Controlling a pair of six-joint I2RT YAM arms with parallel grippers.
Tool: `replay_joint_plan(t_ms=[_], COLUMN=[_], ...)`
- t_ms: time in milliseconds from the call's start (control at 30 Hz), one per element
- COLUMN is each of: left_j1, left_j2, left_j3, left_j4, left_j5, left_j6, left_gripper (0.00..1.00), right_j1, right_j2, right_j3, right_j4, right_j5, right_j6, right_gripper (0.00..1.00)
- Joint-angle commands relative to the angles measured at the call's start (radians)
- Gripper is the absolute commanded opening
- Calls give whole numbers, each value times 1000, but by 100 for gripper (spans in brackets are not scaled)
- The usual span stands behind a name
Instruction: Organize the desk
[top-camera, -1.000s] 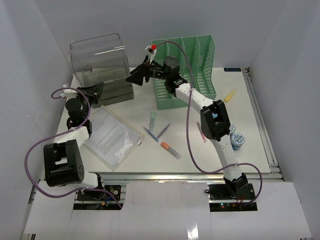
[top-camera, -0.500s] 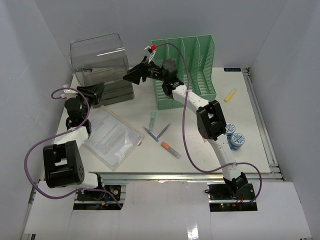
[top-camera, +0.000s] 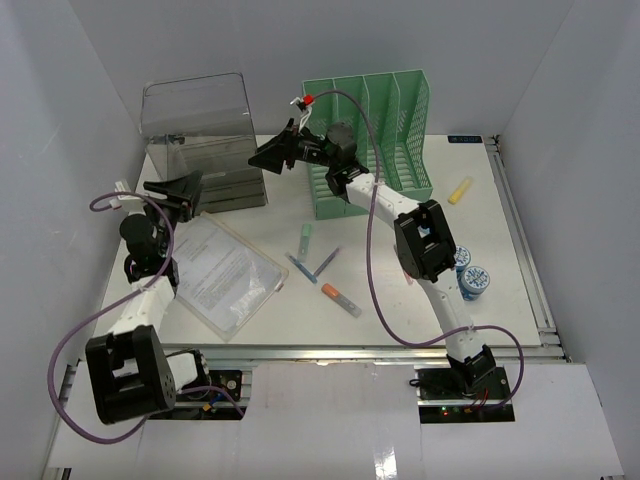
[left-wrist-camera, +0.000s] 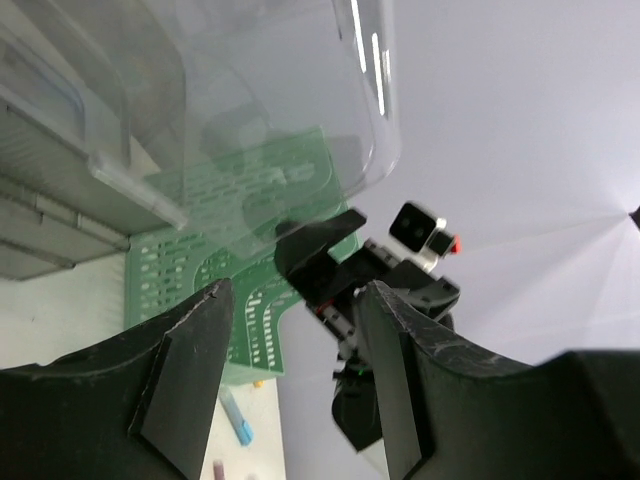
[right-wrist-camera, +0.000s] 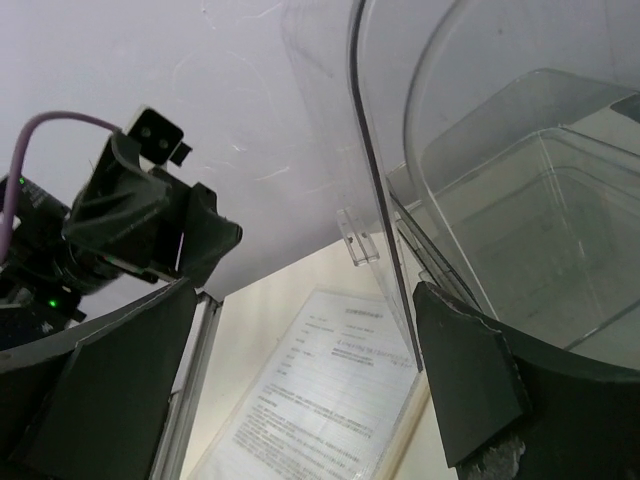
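**Both hands open beside the clear drawer box; loose items lie toward frame centre**

1. Left hand (top-camera: 185, 190): fingers parted, nothing between them. It sits at the left of the overhead frame, off the lower-left corner of the clear drawer box (top-camera: 200, 135), and points toward the upper right. Its wrist view looks past the box wall to the other arm.

2. Right hand (top-camera: 268, 152): fingers spread wide, gripping nothing. It hangs just beside the right wall of the same box and points left. Its wrist view shows the curved box wall close in front. Whether either hand touches the box cannot be told.

3. Governing relation: the box stands between the two hands, upper left of centre, with the green file rack (top-camera: 375, 135) to its right.

4. The counter (top-camera: 495, 215) spreads beneath both hands and fills the middle of the frame. Its metal rail (top-camera: 527, 260) runs along the right edge.

5. Items lying loose:
   - document sleeve (top-camera: 225, 272), directly below the left hand, long axis running upper left to lower right;
   - pens (top-camera: 318, 262) and orange marker (top-camera: 340, 299) at centre;
   - yellow marker (top-camera: 459, 190) and blue-topped containers (top-camera: 470, 275) at right.

6. Assessment: the left arm is nearer the sleeve. The right arm reaches over the centre and right-hand items, so it probably suits those better.
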Motion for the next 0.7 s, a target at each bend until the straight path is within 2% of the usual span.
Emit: replay_joint_plan(t_ms=[0, 100, 233, 500, 667], left_j1=[8, 9, 9, 9, 9], left_j2=[-122, -152, -110, 116, 280], left_j3=[-150, -232, -258, -181, -126], left_j4=[-22, -24, 0, 276, 385], left_j5=[-16, -50, -72, -53, -74], left_j6=[41, 39, 55, 120, 149], left_gripper=[63, 57, 53, 58, 55], right_j1=[10, 10, 10, 10, 10], right_j2=[-112, -126, -146, -170, -183], right_j3=[3, -2, -13, -40, -38], right_j4=[118, 138, 151, 181, 190], right_j5=[-35, -36, -30, -20, -14], right_j6=[54, 84, 114, 176, 196], right_gripper=[95, 95, 94, 93, 93])
